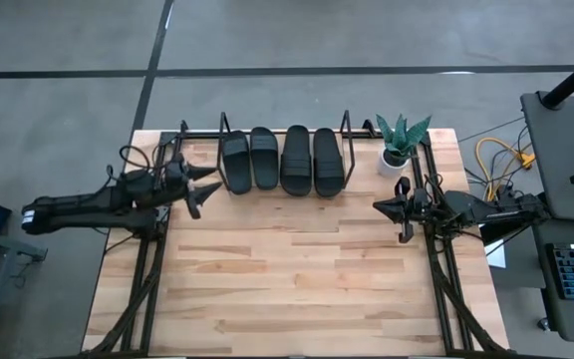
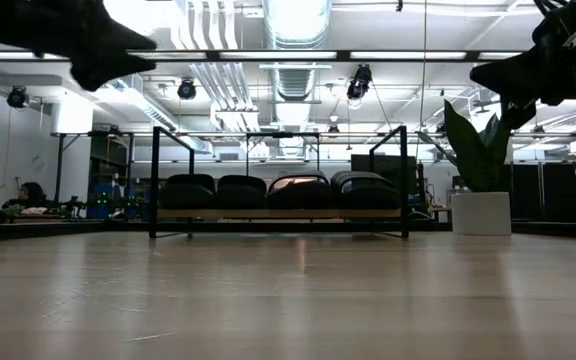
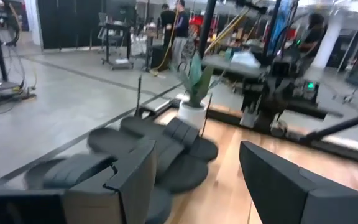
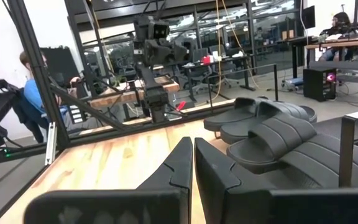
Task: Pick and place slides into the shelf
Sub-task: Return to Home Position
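Resting side by side, four black slides [image 1: 296,160] fill the shelf [image 1: 348,125], which stands at the far edge of the wooden surface [image 1: 297,289], roughly at the middle of its width. The sandals lie lengthwise, pointing near to far, with their soles flat on the shelf's light board [image 2: 278,213] and neighbours touching or nearly so. Seen level across the surface, the four straps form a low dark row [image 2: 303,192] between the black wire end frames.

The left pincer [image 1: 205,191] hangs just left of the shelf's left end, close to the leftmost slide without touching it. Its fingers [image 3: 132,180] are partly open and hold nothing. From the low camera it shows as a dark shape [image 2: 98,45] high above the surface.

The right pincer [image 1: 379,206] sits at the right side of the surface, nearer than the shelf and close to its right end, aimed left toward the middle. Its two fingers [image 4: 179,165] are drawn together with only a thin slit between them and nothing in their grasp. It too is raised clear of the wood [image 2: 533,70].

A small potted plant [image 1: 402,145] with pointed green leaves in a white pot stands just right of the shelf's right end, at the far right corner and farther off than the right pincer. Beyond the surface's edge, a seated person in blue [image 4: 28,93] shows in the room.
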### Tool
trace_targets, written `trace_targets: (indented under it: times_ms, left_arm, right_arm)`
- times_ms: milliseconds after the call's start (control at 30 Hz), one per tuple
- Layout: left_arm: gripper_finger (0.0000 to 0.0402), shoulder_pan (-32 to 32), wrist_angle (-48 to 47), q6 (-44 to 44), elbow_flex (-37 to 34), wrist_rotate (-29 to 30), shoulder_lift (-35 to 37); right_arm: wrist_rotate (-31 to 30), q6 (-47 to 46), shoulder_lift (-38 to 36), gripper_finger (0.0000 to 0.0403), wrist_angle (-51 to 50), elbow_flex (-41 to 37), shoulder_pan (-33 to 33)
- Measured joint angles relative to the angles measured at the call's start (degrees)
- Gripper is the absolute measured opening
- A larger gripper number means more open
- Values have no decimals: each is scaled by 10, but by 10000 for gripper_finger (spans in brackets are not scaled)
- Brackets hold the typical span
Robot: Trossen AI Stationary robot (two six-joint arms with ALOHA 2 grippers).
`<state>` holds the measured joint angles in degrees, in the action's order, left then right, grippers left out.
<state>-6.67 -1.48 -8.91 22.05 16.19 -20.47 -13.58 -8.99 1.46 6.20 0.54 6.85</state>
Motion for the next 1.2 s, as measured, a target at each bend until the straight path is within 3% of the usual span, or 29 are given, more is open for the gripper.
trace_targets:
  times_ms: [233,367,467,533,633,800,1067,1200]
  left_arm:
    - [215,0,-170,-11,-38,7,127]
    - [215,0,-144,-76,-86,-11,187]
    - [215,0,-121,-105,-108,-30,187]
    - [207,0,-110,-85,-113,-83,184]
    - [161,0,-86,-60,-117,-131,168]
    - [23,0,-82,20,-117,-160,176]
    - [3,0,-77,-21,-179,-186,189]
    - [1,0,81,-1,-215,-215,188]
  right_arm:
    - [0,4,1,8,0,0,0]
    - [0,37,1,9,0,0,0]
    - [0,47,1,9,0,0,0]
    - [0,47,3,9,0,0,0]
    - [0,46,4,8,0,0,0]
    - [0,11,16,9,0,0,0]
    - [0,-14,32,9,1,1,0]
    - [0,-11,31,9,1,1,0]
